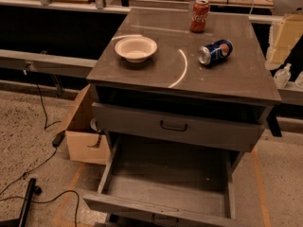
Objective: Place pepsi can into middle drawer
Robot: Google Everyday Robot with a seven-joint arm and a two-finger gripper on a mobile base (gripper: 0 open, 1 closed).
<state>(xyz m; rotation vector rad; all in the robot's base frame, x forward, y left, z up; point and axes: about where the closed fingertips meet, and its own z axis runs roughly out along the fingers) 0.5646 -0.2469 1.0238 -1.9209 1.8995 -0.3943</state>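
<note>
The pepsi can (215, 51) lies on its side on the cabinet top (156, 86), right of centre, its silver end facing front left. The middle drawer (165, 176) is pulled open below, and its floor is bare. The upper drawer (173, 126), with a black curved handle, is shut. My gripper (282, 38) is the cream part of the arm at the right edge, up beside the cabinet and to the right of the can, not touching it.
A red Coca-Cola can (200, 15) stands upright at the back of the top. A white bowl (136, 48) sits at the left. A cardboard box (85, 131) stands on the floor to the left of the cabinet, with cables (42, 112) beside it. Small bottles (282, 74) stand at the right.
</note>
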